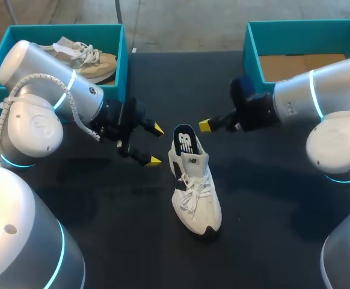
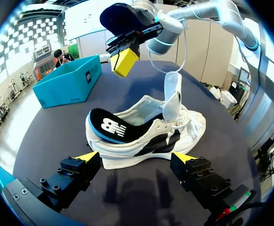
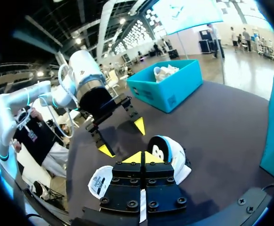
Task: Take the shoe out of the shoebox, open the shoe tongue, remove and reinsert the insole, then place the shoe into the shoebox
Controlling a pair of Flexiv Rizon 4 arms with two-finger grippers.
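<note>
table (image 1: 271,198) — dark | teal box (image 1: 67,27) at far-left corner | beige sneaker (image 1: 94,60) lying inside it

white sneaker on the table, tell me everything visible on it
The white sneaker with black side panels and a black toe tip stands on its sole on the dark table, toe toward the robot. Its white laces hang loose and its tongue is pulled up. A black, blue-edged insole with a white logo sticks up out of the heel opening. The shoe sits between the open left claw and the shut right claw; neither touches it.
</note>
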